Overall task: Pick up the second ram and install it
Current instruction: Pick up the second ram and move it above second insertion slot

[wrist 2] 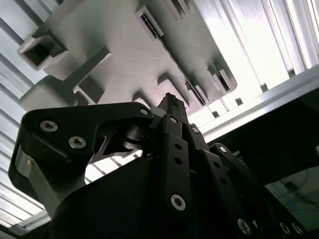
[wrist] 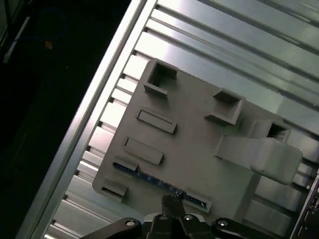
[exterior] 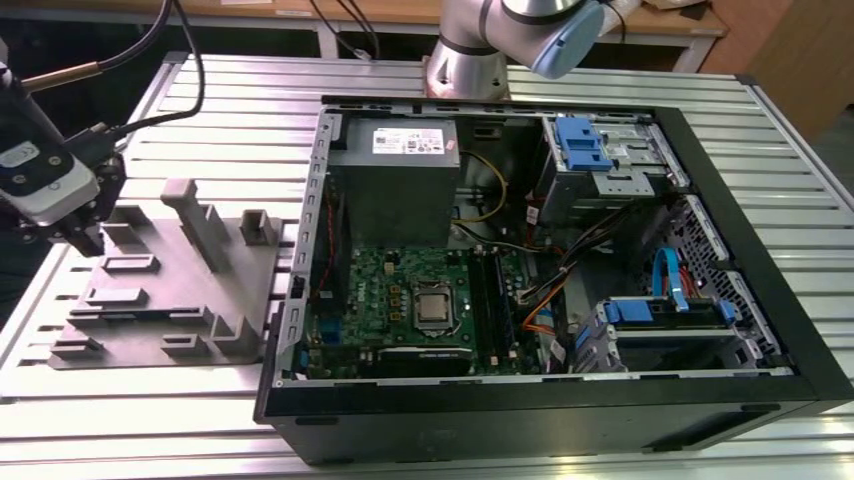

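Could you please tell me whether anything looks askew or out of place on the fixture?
Nothing stands out. The long, dark blue-green memory stick sits straight in its slot along the edge of the grey plastic fixture plate, with the black gripper close over it. The plate lies flat on the ribbed aluminium table.

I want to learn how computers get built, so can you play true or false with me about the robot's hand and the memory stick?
The hand is at the gray holder, outside the computer case. True.
The second ram is already plugged in inside the case. False: in the first wrist view it lies on the gray holder, right by the hand.
The computer case is open. True.
The gray holder sits inside the case. False: it rests on the metal table, at the exterior view's left of the case.
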Action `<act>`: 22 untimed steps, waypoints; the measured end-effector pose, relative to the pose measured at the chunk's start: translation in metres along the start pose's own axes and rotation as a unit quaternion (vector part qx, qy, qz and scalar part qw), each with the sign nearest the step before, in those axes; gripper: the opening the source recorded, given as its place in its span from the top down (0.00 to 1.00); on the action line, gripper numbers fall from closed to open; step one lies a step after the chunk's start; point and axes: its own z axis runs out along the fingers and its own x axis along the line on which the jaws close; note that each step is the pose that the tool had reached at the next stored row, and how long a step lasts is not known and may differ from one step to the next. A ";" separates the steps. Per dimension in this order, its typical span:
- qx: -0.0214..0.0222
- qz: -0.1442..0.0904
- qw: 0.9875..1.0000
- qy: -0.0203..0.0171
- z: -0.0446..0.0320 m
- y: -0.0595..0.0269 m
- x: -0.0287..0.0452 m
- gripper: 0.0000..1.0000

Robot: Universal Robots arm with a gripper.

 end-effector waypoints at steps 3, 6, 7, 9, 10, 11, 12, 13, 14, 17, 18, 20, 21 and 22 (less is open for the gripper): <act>0.000 -0.027 1.000 0.001 0.0008 -0.0001 0.0000 0.93; 0.000 -0.054 0.999 0.002 0.0015 -0.0001 0.0000 0.93; 0.000 -0.063 0.998 0.002 0.0017 -0.0001 0.0000 0.93; 0.000 -0.081 0.997 0.003 0.0022 -0.0001 0.0000 0.93; 0.000 -0.090 0.996 0.003 0.0025 -0.0001 0.0000 0.93; 0.000 -0.099 0.995 0.004 0.0027 -0.0001 0.0000 0.93; 0.000 -0.109 0.994 0.004 0.0030 -0.0001 0.0000 0.93; 0.000 -0.118 0.993 0.005 0.0032 -0.0002 0.0000 0.93; 0.000 -0.127 0.992 0.005 0.0035 -0.0001 0.0000 0.93; 0.000 -0.153 0.988 0.006 0.0042 -0.0002 0.0000 0.93; 0.000 -0.162 0.987 0.006 0.0044 -0.0002 0.0000 0.93; 0.000 -0.181 0.983 0.007 0.0050 -0.0002 0.0000 0.93; 0.000 -0.190 0.982 0.007 0.0053 -0.0002 0.0000 0.93; 0.000 -0.199 0.980 0.008 0.0056 -0.0003 0.0000 0.93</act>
